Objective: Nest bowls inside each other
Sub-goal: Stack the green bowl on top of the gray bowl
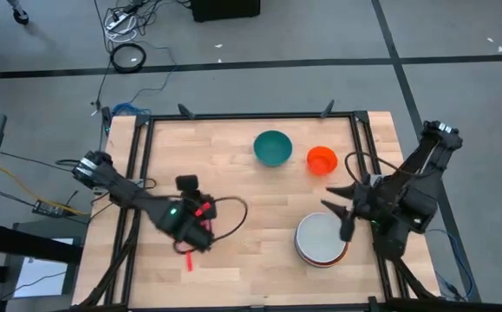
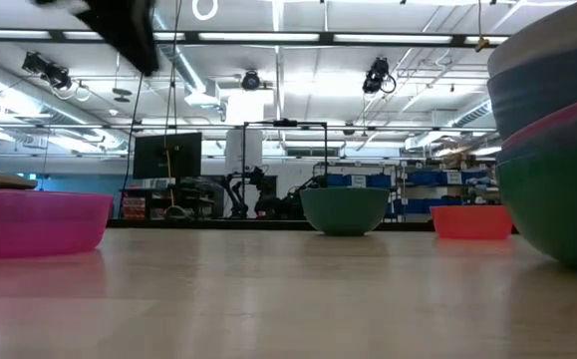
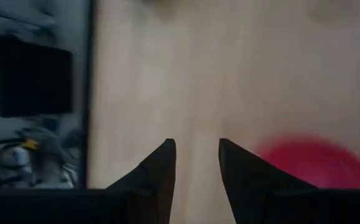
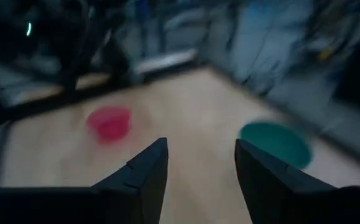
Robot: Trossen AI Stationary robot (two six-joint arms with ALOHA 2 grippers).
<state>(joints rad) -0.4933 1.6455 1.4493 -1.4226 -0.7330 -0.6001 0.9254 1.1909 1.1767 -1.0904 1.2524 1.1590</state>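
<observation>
A small magenta-red bowl (image 3: 319,163) sits upright on the table at the near left, mostly hidden under my left arm in the high view; it also shows in the low view (image 2: 29,221). My left gripper (image 3: 197,152) hangs open well above the table beside it (image 1: 192,246). A teal bowl (image 1: 272,147) and a small orange-red bowl (image 1: 322,159) stand apart at the far middle. A stack of nested bowls (image 1: 322,240), white on top, stands at the near right. My right gripper (image 1: 337,212) is open above the stack's far edge, pointing toward the table's left (image 4: 201,155).
Black frame rails (image 1: 251,117) run along the table's far and side edges. Bare wood lies between the magenta-red bowl and the stack. Cables (image 1: 129,56) lie on the floor beyond the table. The room behind shows shelves and monitors (image 2: 168,155).
</observation>
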